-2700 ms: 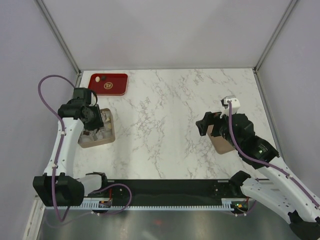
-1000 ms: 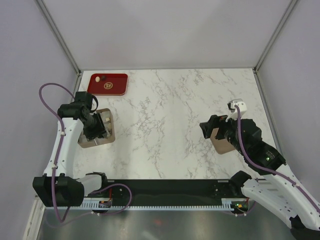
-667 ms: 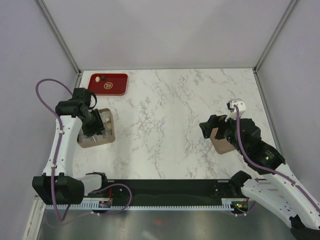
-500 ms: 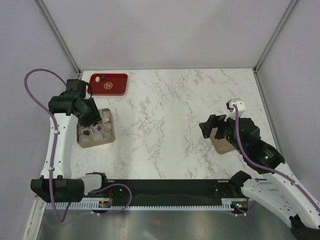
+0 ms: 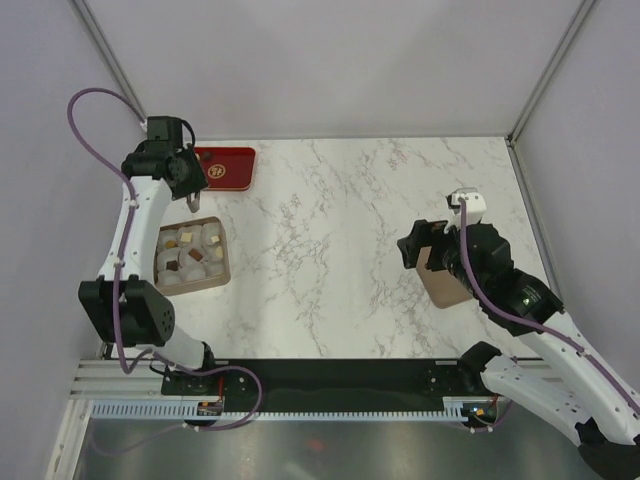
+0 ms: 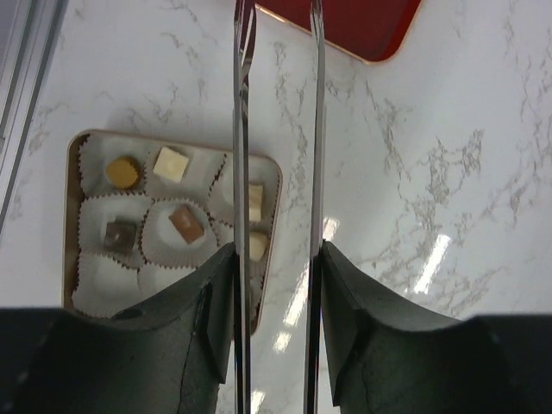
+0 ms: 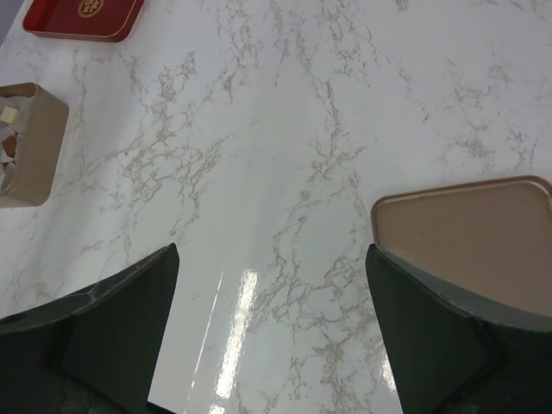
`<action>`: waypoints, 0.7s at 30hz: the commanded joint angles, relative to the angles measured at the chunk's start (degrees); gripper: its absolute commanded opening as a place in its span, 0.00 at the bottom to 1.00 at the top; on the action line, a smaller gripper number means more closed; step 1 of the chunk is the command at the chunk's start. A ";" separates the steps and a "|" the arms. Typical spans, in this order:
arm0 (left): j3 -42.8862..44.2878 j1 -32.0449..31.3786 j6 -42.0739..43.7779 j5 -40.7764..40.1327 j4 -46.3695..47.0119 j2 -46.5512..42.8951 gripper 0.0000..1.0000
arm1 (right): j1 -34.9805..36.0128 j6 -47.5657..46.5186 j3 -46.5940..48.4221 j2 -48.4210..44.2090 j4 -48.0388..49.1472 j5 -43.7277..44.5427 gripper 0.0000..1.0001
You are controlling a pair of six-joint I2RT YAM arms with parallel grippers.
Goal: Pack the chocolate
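Marble table [image 5: 350, 230]: bare through the centre, walled at 9, 12 and 3 o'clock. Right gripper [image 7: 272, 345]: spread fully, holding nothing, above the tan lid [image 7: 470, 237] at 4 o'clock. Left gripper [image 6: 278, 17]: thin blades about half apart, empty, hanging over the gap between red tray [image 6: 345, 21] at 10 o'clock and box [image 7: 43, 159] at 8 o'clock. Chocolate [image 6: 185, 222]: seated in paper cups [image 6: 103, 272] inside the box; judged light, soft-surfaced, easily marred; best pinched gently across opposite flat sides. Little clearance beside box rim and the 9 o'clock wall.
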 commanded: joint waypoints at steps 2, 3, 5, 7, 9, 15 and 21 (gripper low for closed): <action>2.98 -0.03 3.37 -5.83 12.90 7.24 0.48 | 0.20 0.59 2.73 1.85 -0.25 2.88 0.98; 3.41 -0.03 3.90 -6.96 14.05 9.69 0.48 | 0.20 0.85 2.90 2.38 -0.16 3.14 0.98; 4.29 0.06 6.00 -8.02 16.51 12.08 0.48 | 0.29 0.85 2.99 2.82 -0.08 3.84 0.98; 6.04 -0.03 7.24 -10.39 19.24 16.02 0.48 | 0.21 0.85 3.16 3.52 0.01 4.54 0.98; 7.45 0.23 8.73 -11.80 21.00 18.76 0.48 | 0.20 0.85 3.25 4.22 0.10 5.69 0.98; 13.96 1.81 11.11 -9.71 24.07 27.90 0.48 | 0.20 1.99 2.38 5.90 1.15 6.92 0.98; 16.07 4.19 12.51 -6.98 26.19 31.77 0.47 | 0.29 1.82 3.25 9.14 2.12 7.36 0.98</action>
